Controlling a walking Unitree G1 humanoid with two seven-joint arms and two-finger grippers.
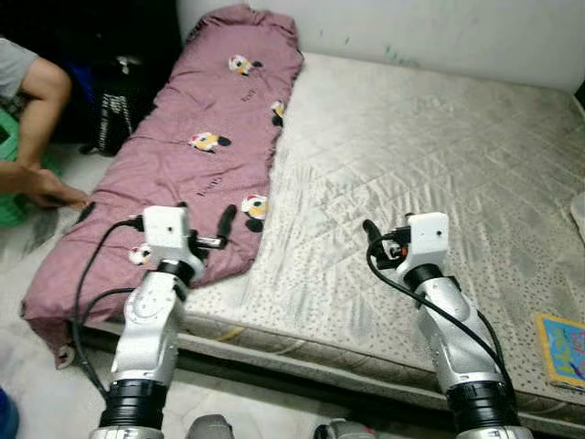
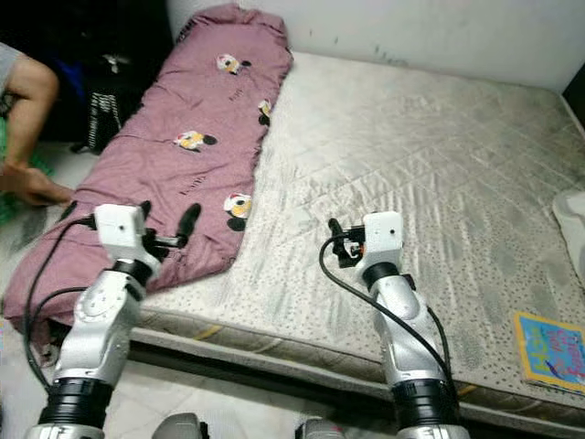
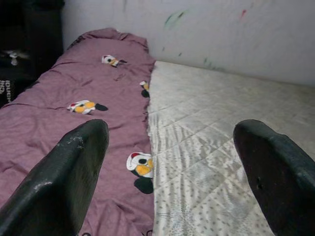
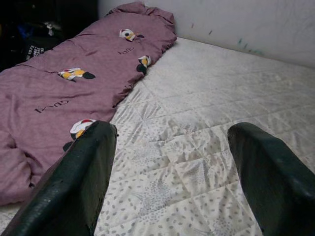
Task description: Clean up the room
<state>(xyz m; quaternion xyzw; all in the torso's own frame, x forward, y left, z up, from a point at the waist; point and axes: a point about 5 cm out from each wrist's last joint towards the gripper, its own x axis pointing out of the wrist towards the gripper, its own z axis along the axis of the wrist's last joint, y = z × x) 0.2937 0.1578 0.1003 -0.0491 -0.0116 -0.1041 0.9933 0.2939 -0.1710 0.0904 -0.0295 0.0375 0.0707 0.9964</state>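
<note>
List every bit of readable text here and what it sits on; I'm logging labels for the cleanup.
Dark lettering on the purple blanket: too blurred and oddly turned to read.
White print on the black bag: too small to read.
Colourful book cover: no legible words.

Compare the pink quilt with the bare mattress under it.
The pink quilt is mauve with cartoon prints; the mattress is pale grey with a stitched diamond pattern. The quilt lies folded in a long strip along the mattress's left side, its near end spilling over the edge; the mattress lies flat. Both are quilted fabric.
</note>
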